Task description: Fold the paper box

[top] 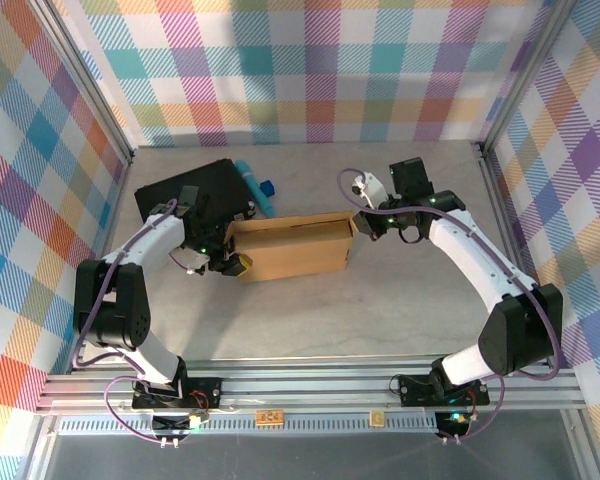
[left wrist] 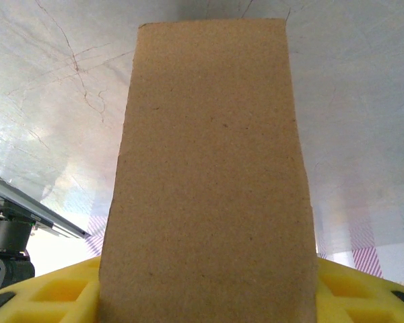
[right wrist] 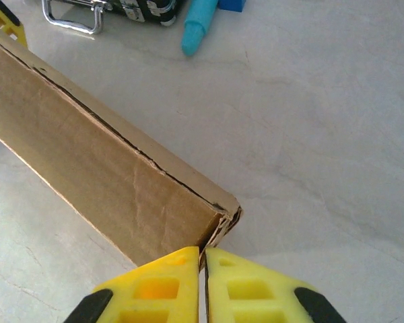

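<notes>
While the paper box (top: 290,248) lay in the middle of the table (top: 380,320), just in front of the black case (top: 195,190), the right gripper (right wrist: 203,261) had its fingers almost together, not yet pinching the thin edge at the box's right corner. If this arm pinched it and pulled sideways, the creased wall could tear, or the edge could slip out. The left gripper (top: 235,265) was at the left end. Cardboard covered the gap between its yellow fingers (left wrist: 47,289), so its opening could not be told.
</notes>
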